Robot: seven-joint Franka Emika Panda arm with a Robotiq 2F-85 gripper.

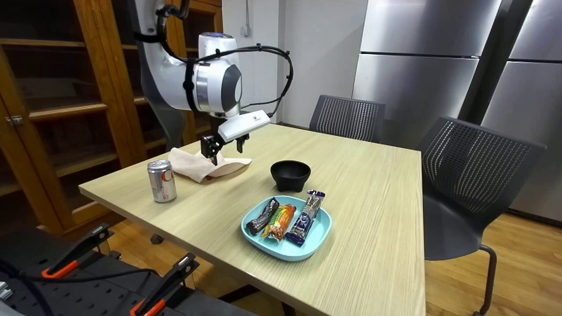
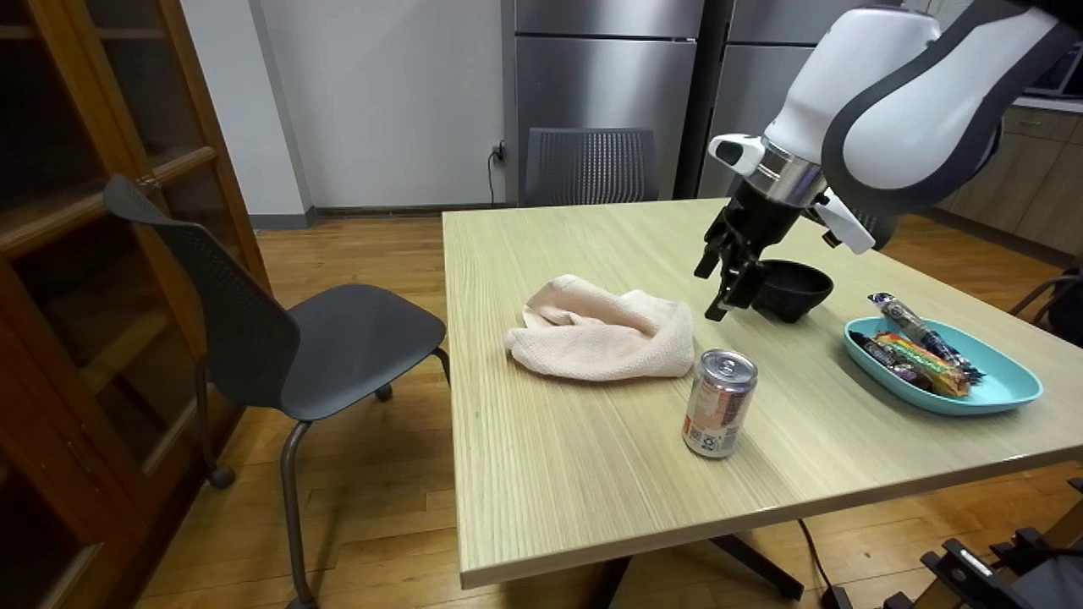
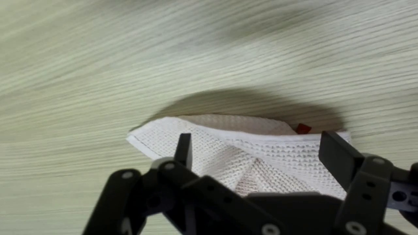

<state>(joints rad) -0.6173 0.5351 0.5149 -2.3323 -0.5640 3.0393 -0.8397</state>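
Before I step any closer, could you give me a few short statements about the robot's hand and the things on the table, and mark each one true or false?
1. The hand is open. True.
2. The silver can stands upright on the table. True.
3. The hand is gripping the can. False: the hand grips nothing.
4. The pale cloth lies rumpled on the table. True.
5. The blue tray holds four wrapped bars. False: the tray holds three wrapped bars.
6. The black bowl sits inside the tray. False: the black bowl stands on the table, outside the tray.
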